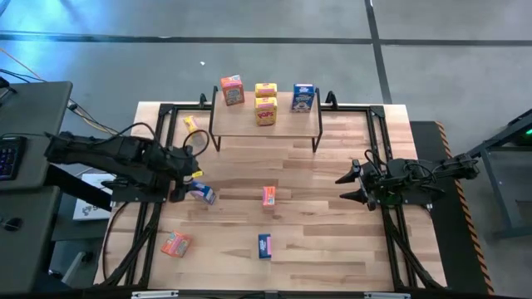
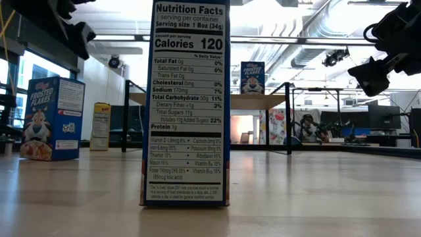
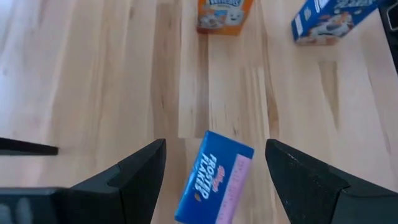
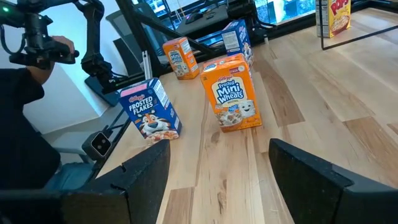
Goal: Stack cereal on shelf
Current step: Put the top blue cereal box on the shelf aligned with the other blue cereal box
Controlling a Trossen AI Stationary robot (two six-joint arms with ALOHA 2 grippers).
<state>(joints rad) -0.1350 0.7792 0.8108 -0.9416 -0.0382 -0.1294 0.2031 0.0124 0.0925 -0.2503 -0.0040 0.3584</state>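
The shelf (image 1: 264,124) stands at the table's far side and bears an orange cereal box (image 1: 232,90), two yellow ones (image 1: 265,100) and a blue one (image 1: 302,98). A blue box (image 3: 214,183) rests on the table at the left. My left gripper (image 3: 214,155) hangs open above it, slanting down, one finger on either side and clear of it. My right gripper (image 1: 349,184) waits open at the table's right. More boxes stand on the table: orange (image 1: 268,195), blue (image 1: 264,245), orange (image 1: 175,243) and yellow (image 1: 191,124).
The near blue box (image 2: 186,102) fills the middle of the low view. Black frame rails (image 1: 391,241) run along both sides of the table. A person (image 4: 25,106) shows beyond the table's near edge. Bare wood (image 1: 332,249) lies at the near right.
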